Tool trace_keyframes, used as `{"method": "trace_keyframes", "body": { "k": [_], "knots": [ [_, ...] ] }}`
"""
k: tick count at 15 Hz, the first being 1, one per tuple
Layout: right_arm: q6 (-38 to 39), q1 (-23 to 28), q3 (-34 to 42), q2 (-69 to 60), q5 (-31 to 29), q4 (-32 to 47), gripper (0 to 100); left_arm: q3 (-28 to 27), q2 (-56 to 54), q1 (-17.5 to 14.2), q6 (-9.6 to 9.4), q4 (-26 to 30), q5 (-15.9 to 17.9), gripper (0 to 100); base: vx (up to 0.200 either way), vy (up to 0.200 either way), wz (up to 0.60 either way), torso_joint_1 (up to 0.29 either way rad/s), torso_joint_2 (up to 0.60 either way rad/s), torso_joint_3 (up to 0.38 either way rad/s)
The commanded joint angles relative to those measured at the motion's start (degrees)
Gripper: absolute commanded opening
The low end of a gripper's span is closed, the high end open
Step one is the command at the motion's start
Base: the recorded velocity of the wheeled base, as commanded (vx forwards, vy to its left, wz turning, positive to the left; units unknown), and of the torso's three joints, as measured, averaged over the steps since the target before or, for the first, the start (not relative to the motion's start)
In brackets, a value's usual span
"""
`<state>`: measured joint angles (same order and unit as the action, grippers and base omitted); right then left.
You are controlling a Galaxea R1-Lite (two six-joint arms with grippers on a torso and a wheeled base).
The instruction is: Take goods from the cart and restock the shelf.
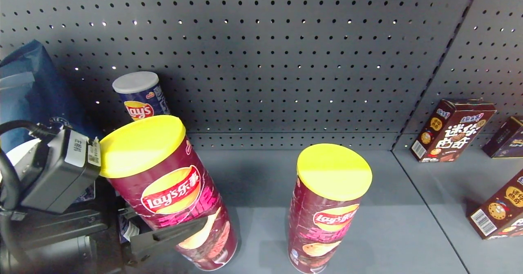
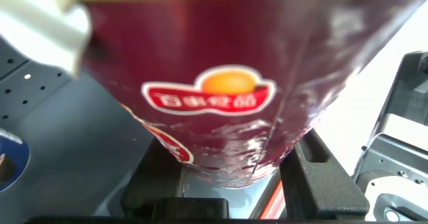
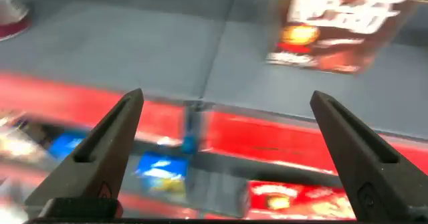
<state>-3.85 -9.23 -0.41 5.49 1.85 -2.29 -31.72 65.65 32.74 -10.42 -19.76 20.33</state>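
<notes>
The left gripper (image 2: 234, 180) was clamped on a tilted maroon chip can (image 1: 163, 184) at the left end of the shelf (image 1: 261, 192). The head view gave its yellow lid (image 1: 141, 143); the left wrist view, both fingers (image 2: 314, 174) against its lower body. The right gripper (image 3: 227, 98) was spread wide, facing a brown box (image 3: 338, 23).

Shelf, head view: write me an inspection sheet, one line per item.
Surface: grey shelf, bare between the goods.
Job's things: maroon can in the left gripper; second maroon can standing free to its right; blue can behind.
Clutter: blue bag at far left; brown boxes in the right bay.
Grippers: left shut on the maroon can; right gripper open, empty.
Cables: black cable at the left wrist.
Surroundings: perforated back panel.
</notes>
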Motion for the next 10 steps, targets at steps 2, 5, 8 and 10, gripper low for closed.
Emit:
{"method": "trace_keyframes", "body": {
  "k": [2, 5, 8, 10],
  "knots": [
    [3.0, 0.2, -0.6, 0.3, -5.8, 1.0, 100, -0.2, 0.0, 0.0, -0.04, 0.0, 0.1, 0, 0.000, 0.000, 0.00, 0.000, 0.00, 0.000],
    [-0.2, 0.0, 0.2, 0.3, -14.4, -0.9, 100, 0.0, 0.0, 0.0, 0.05, 0.0, 0.1, 0, 0.000, 0.000, 0.00, 0.000, 0.00, 0.000],
    [0.2, -0.2, 0.4, 0.3, 1.6, 1.8, 100, -0.4, 0.1, 0.0, -0.04, 0.0, 0.2, 0, 0.000, 0.000, 0.00, 0.000, 0.00, 0.000],
    [0.5, -0.2, 0.3, 0.3, 1.5, 2.4, 100, -0.6, 0.4, -0.3, 0.05, 0.0, 0.5, 0, 0.000, 0.000, 0.00, 0.000, 0.00, 0.000]
  ]
}}
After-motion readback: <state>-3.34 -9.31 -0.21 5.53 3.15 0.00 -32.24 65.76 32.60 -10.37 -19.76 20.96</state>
